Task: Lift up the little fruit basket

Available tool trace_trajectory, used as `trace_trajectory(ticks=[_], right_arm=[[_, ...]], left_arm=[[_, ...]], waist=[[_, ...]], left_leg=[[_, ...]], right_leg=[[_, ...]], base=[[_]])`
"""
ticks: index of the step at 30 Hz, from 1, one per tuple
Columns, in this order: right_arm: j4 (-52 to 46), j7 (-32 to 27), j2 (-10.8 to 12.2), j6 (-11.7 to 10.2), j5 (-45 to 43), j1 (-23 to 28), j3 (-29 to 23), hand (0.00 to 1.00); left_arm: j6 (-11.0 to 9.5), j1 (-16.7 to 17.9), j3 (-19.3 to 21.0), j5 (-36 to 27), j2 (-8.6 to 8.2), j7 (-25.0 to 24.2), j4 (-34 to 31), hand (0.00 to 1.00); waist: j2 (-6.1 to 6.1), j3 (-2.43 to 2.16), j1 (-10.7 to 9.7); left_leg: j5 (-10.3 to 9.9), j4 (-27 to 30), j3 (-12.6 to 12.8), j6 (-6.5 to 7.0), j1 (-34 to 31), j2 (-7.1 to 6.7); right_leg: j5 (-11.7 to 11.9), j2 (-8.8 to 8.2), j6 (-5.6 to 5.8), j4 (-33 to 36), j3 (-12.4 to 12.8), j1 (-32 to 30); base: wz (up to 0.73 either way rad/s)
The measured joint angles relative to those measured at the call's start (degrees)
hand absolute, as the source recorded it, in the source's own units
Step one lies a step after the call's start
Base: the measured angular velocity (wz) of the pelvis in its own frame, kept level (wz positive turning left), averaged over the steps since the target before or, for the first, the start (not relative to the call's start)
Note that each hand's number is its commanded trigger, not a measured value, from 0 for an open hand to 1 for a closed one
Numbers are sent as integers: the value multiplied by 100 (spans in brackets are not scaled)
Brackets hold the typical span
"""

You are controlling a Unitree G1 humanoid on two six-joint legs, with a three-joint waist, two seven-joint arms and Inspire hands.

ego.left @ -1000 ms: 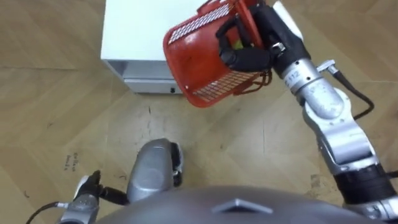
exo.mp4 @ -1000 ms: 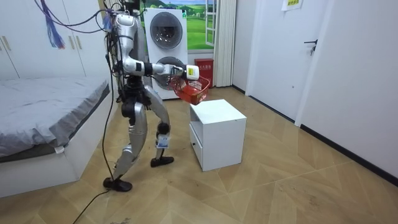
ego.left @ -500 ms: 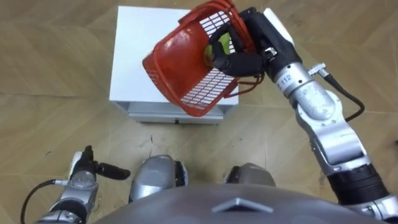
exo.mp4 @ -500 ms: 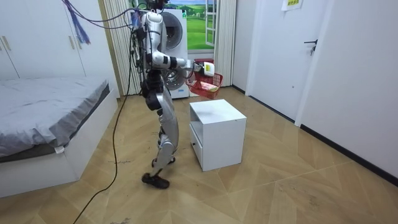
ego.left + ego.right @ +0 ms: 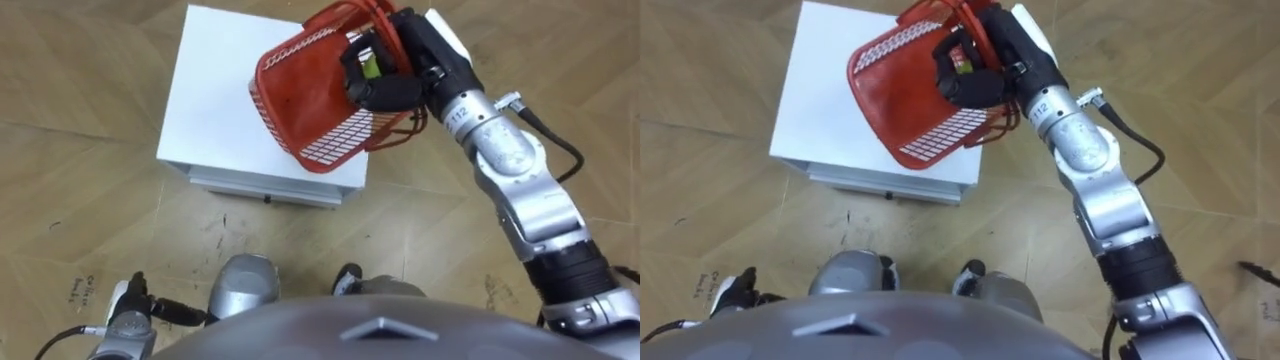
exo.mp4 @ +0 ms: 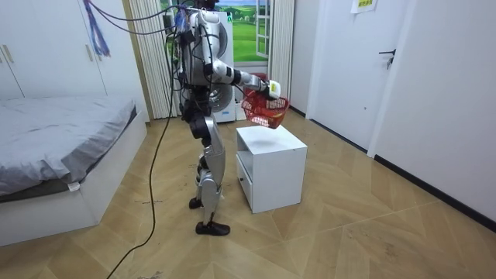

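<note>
white cabinet (image 5: pixel 215 100) sits close under the basket (image 5: pixel 300 95); floor (image 5: pixel 90 230) open.

Red plastic mesh basket (image 5: pixel 318 105), matt white cabinet (image 5: pixel 220 110)

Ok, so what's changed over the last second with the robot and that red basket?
The robot has stepped toward the room view's right, up to the white cabinet, carrying the red basket along, so it now hangs over the cabinet's top. The right robot hand stays shut on the basket's handle, the left robot hand stays low, and the cabinet has not moved.
</note>
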Motion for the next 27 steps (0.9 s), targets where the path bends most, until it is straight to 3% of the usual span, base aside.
trace_trajectory(ticks=[9,11,15,16,17,18,27], right_arm=[[1069,-368,257,-36,-3,-193,8,100],[1476,-415,312,-97,-83,-318,19,100],[1924,-492,409,-96,-202,-382,20,100],[1953,-522,412,-97,-189,-391,33,83],[1975,-557,413,-97,-174,-405,48,16],[2023,-616,417,-97,-170,-432,69,0],[2265,-866,439,-114,-103,-779,242,0]], left_arm=[[168,48,-68,110,75,-222,-112,0],[169,35,-94,114,62,-230,-99,0],[226,55,-201,115,39,-231,-23,0],[260,55,-247,110,37,-230,-19,0],[282,54,-275,109,31,-230,-14,0],[295,55,-279,107,18,-230,3,0],[304,73,-289,103,31,-256,23,0]], waist=[[34,21,-25],[9,10,-12],[47,35,-15],[47,35,-1],[50,37,5],[53,40,3],[-8,62,7]], left_leg=[[0,71,-291,8,-305,-38],[6,172,-295,14,-462,-38],[8,219,-322,17,-670,-38],[8,228,-313,17,-707,-36],[8,228,-308,17,-715,-36],[9,222,-304,18,-717,-34],[9,223,-302,18,-834,-38]], right_leg=[[23,-76,38,9,-292,-94],[24,-78,36,10,-305,-221],[26,-89,33,12,-370,-389],[27,-88,31,16,-359,-432],[27,-88,31,15,-354,-442],[27,-92,31,14,-355,-445],[29,-91,28,12,-374,-560]], base=[[16],[4],[3],[0],[0],[0],[0]])
